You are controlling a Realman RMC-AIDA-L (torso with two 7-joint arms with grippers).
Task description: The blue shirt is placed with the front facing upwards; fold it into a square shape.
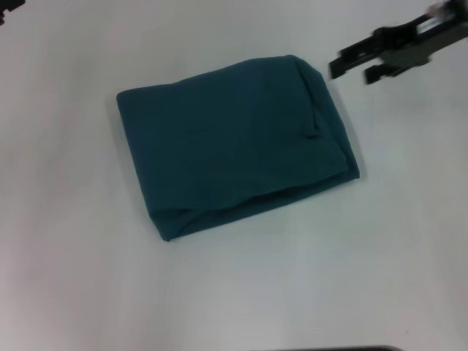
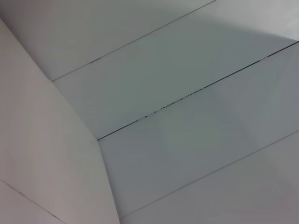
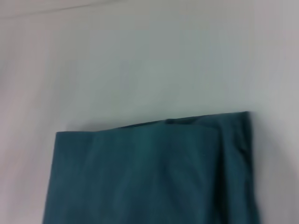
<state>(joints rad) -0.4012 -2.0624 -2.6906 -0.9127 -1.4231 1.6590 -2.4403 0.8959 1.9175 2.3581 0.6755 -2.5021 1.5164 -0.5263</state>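
The blue shirt (image 1: 230, 142) lies folded into a compact, roughly square packet in the middle of the white table, its plain teal cloth facing up with no lettering or collar showing. The right wrist view shows one end of the shirt (image 3: 149, 172) flat on the table. My right gripper (image 1: 356, 66) hovers off the shirt's far right corner, apart from the cloth, open and holding nothing. Of my left gripper (image 1: 7, 10), only a dark sliver shows at the far left corner of the head view, well away from the shirt.
The white table (image 1: 234, 292) surrounds the shirt on all sides. A dark edge (image 1: 329, 349) runs along the table's near side. The left wrist view shows only pale wall panels (image 2: 187, 140) with thin seams.
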